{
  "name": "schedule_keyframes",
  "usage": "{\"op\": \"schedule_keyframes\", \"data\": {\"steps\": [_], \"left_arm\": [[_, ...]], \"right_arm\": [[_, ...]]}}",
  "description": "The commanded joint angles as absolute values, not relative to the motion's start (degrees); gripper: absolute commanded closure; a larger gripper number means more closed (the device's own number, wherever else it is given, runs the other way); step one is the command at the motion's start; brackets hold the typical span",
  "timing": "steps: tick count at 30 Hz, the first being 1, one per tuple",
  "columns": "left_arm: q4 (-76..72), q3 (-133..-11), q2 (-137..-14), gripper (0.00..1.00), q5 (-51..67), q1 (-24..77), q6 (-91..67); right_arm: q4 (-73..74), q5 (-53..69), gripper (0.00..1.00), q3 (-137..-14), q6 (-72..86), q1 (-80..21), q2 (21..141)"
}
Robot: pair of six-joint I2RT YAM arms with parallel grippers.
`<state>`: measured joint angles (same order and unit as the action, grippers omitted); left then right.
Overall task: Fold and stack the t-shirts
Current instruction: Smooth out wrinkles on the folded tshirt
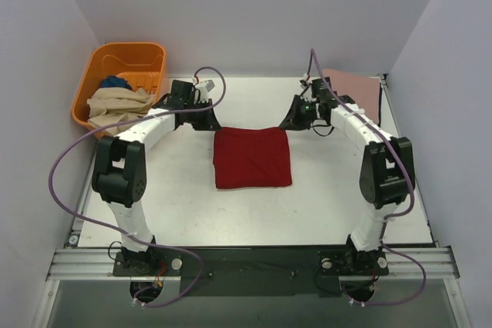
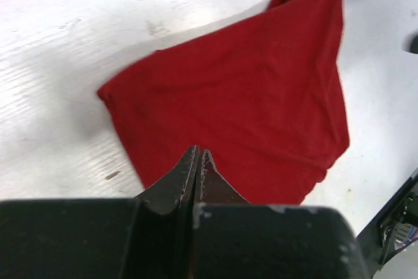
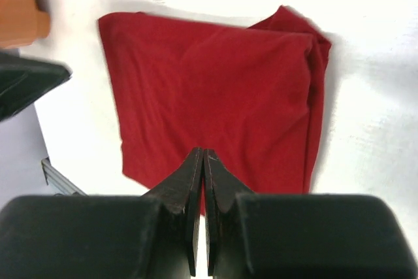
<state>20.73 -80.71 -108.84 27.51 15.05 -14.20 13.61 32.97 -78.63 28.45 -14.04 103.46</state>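
Observation:
The dark red t-shirt lies folded into a rough square in the middle of the table. It fills the left wrist view and the right wrist view. My left gripper hovers at its far left corner, shut and empty. My right gripper hovers at its far right corner, shut and empty. A dusty pink t-shirt lies flat at the back right. A beige t-shirt and a navy one sit in the basket.
The orange plastic basket stands at the back left corner, beside the left arm; its corner shows in the right wrist view. Walls close the table on three sides. Purple cables loop from both arms.

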Motion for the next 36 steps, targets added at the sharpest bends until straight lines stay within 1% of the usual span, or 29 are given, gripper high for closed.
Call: {"op": "schedule_keyframes", "data": {"steps": [1, 4, 10, 13, 20, 22, 24, 25, 26, 27, 28, 29, 31, 34, 36], "left_arm": [[14.78, -75.16, -107.58, 1.00, 32.17, 16.35, -17.23], [11.52, -73.30, -110.55, 1.00, 31.64, 16.17, -18.02], [13.44, -76.29, -117.77, 1.00, 29.63, 15.03, -18.11], [13.27, -75.33, -117.51, 1.00, 26.55, 14.06, -17.84], [13.01, -75.67, -114.79, 0.99, 28.91, 13.36, -18.54], [14.06, -77.25, -113.82, 0.94, 29.88, 13.45, -18.37], [15.11, -78.83, -112.59, 0.80, 30.58, 13.27, -18.19], [15.20, -79.71, -111.72, 0.76, 30.85, 13.27, -17.85], [15.29, -79.89, -111.45, 0.71, 31.02, 13.27, -17.84], [15.47, -80.15, -110.84, 0.69, 30.94, 13.18, -18.10], [15.73, -80.24, -110.66, 0.67, 30.42, 13.10, -18.45], [16.43, -80.24, -110.31, 0.66, 29.89, 13.10, -19.15], [16.79, -79.20, -109.60, 0.65, 27.69, 12.66, -20.12], [15.91, -76.13, -109.25, 0.58, 25.84, 12.74, -20.13], [15.21, -74.28, -109.60, 0.54, 26.10, 12.83, -20.48]], "right_arm": [[17.40, 30.59, 1.00, -81.73, 27.86, -15.20, 110.91], [17.75, 29.36, 1.00, -83.23, 27.77, -15.03, 115.38], [17.84, 27.25, 1.00, -83.94, 28.91, -12.48, 118.39], [18.02, 26.63, 1.00, -83.94, 29.00, -11.08, 118.21], [19.86, 26.10, 1.00, -84.20, 27.69, -7.74, 118.83], [20.82, 25.93, 1.00, -85.42, 26.55, -7.12, 117.16], [21.80, 25.93, 1.00, -85.43, 25.32, -6.77, 115.06], [22.14, 25.84, 0.95, -85.17, 24.70, -6.77, 113.48], [22.58, 25.93, 0.81, -84.64, 24.35, -6.85, 112.86], [23.63, 25.93, 0.68, -84.29, 23.48, -7.03, 111.81], [23.99, 25.93, 0.51, -83.16, 23.12, -7.47, 111.27], [24.43, 26.01, 0.36, -82.45, 22.51, -7.73, 110.57], [24.35, 26.89, 0.26, -79.64, 21.80, -8.61, 109.87], [23.64, 28.82, 0.25, -76.56, 20.92, -10.80, 110.74], [23.73, 29.18, 0.25, -76.99, 20.57, -12.56, 112.76]]}}
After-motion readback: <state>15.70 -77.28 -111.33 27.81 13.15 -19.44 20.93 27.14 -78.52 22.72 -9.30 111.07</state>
